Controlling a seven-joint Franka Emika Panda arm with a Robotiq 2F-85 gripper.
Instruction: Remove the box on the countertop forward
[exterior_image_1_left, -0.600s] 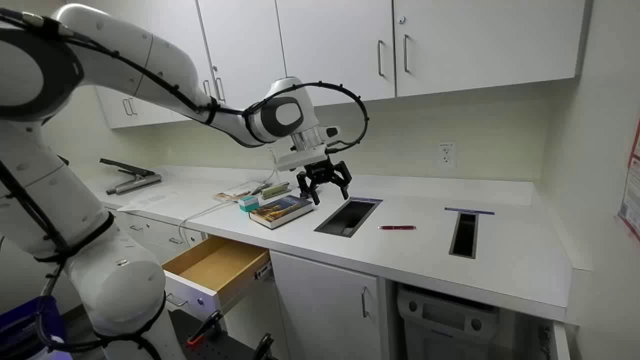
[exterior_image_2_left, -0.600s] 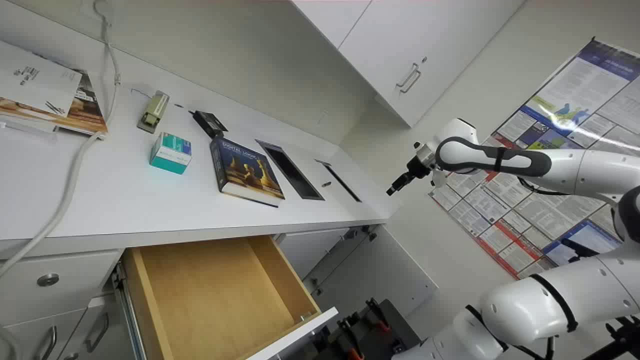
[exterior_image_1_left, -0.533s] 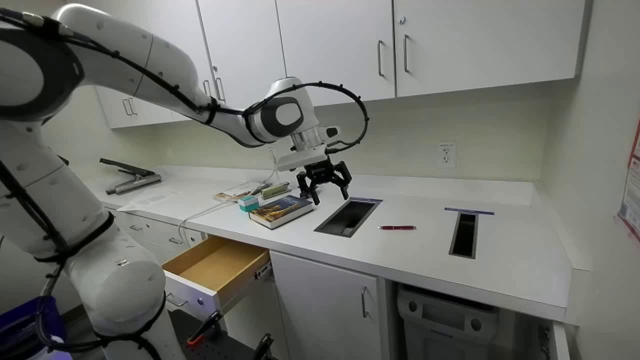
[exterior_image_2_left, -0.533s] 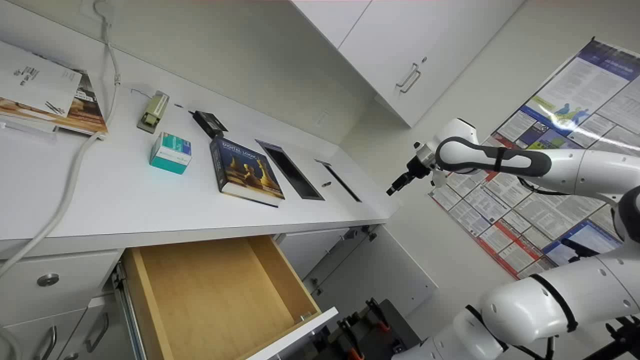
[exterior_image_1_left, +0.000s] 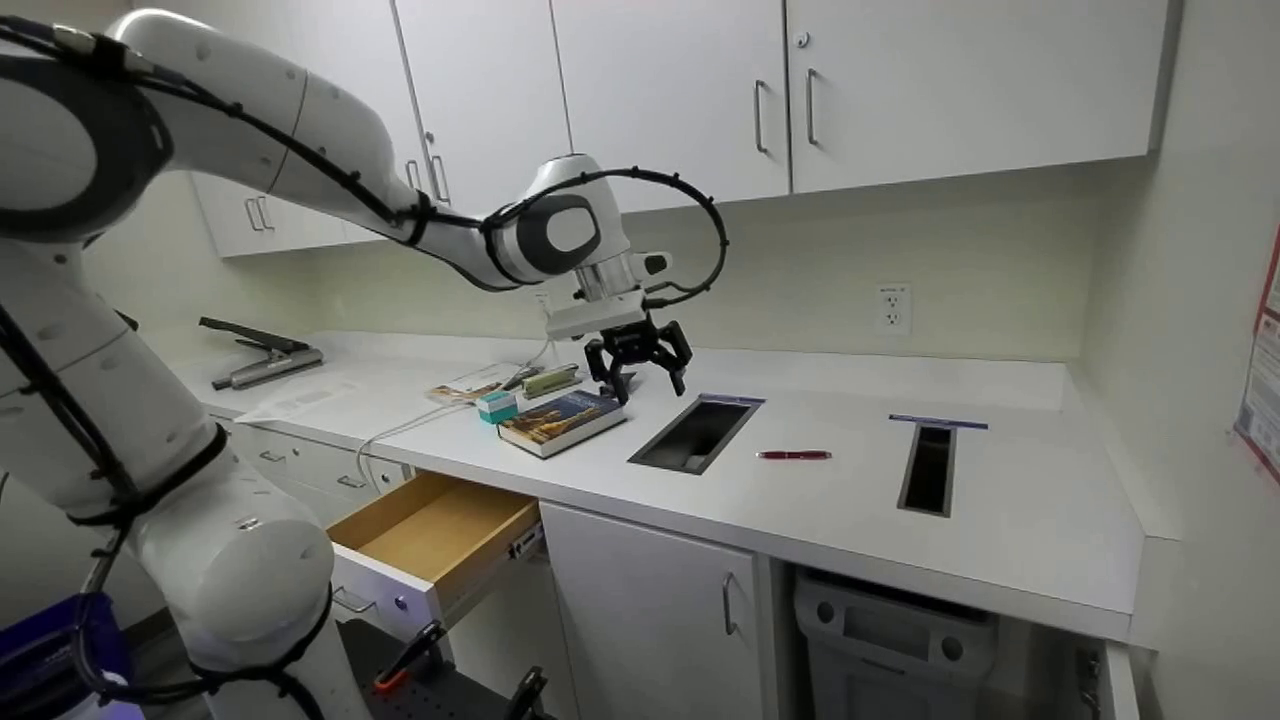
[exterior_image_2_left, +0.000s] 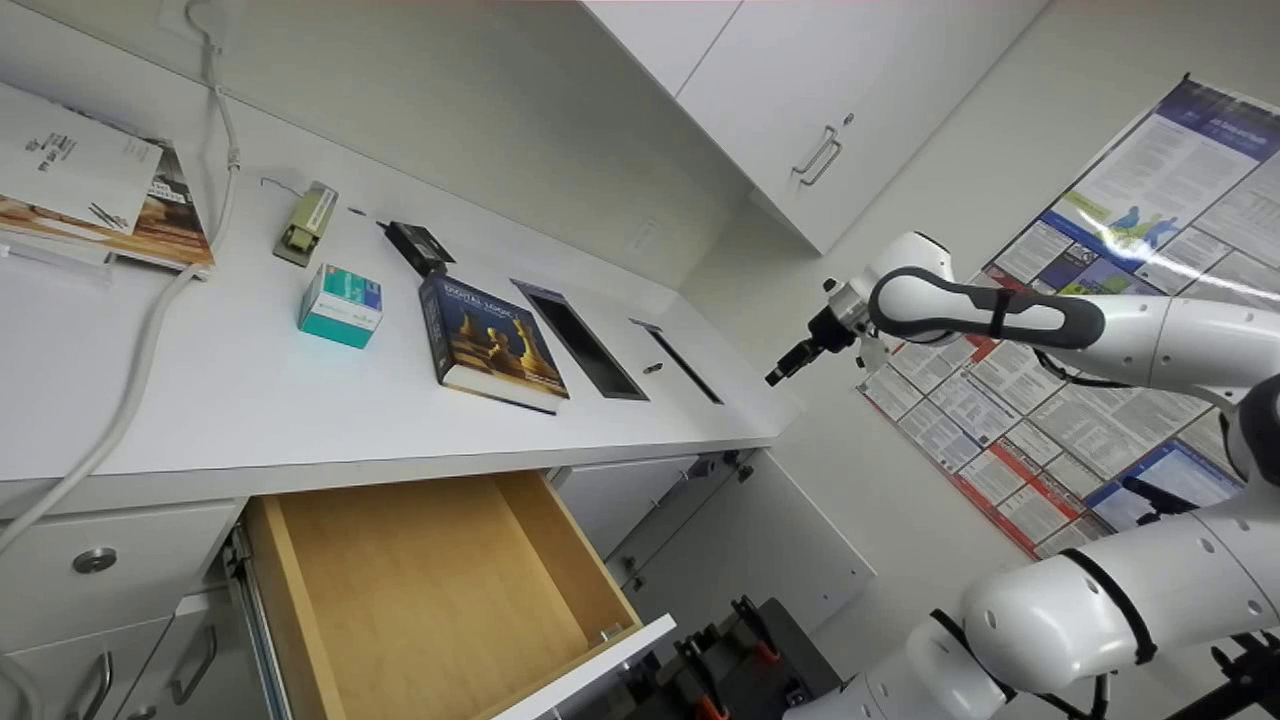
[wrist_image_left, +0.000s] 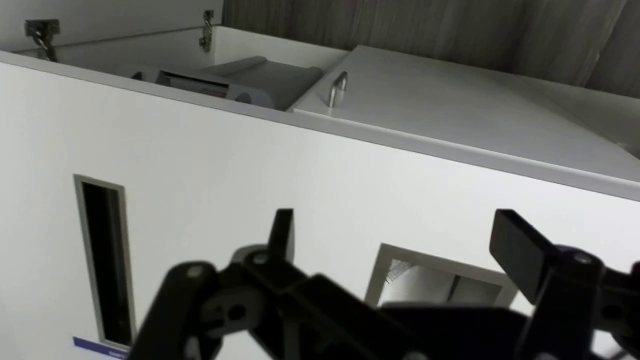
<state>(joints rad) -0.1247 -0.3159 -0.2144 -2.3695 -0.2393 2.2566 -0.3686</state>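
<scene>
The box (exterior_image_1_left: 497, 406) is small, teal and white, and stands on the white countertop (exterior_image_1_left: 850, 520) to the left of a book. It also shows in an exterior view (exterior_image_2_left: 341, 305), on the bare worktop (exterior_image_2_left: 240, 410) in front of a green stapler. My gripper (exterior_image_1_left: 651, 394) is open and empty above the countertop, beyond the book's right end and near a dark cutout. It also shows in an exterior view (exterior_image_2_left: 775, 378), far to the right of the box. In the wrist view the fingers (wrist_image_left: 395, 214) are wide apart, with nothing between them. The box is out of the wrist view.
A thick book (exterior_image_1_left: 562, 422) lies between box and gripper. The green stapler (exterior_image_2_left: 307, 223), a black item (exterior_image_2_left: 418, 246) and a white cable (exterior_image_2_left: 150, 350) are near the box. Two cutouts (exterior_image_1_left: 697, 436) and a red pen (exterior_image_1_left: 795, 455) are to the right. A wooden drawer (exterior_image_2_left: 440, 590) stands open below.
My gripper has moved slightly left, toward the book's side. The box, the book and the other items have not moved. The fingers stay open.
</scene>
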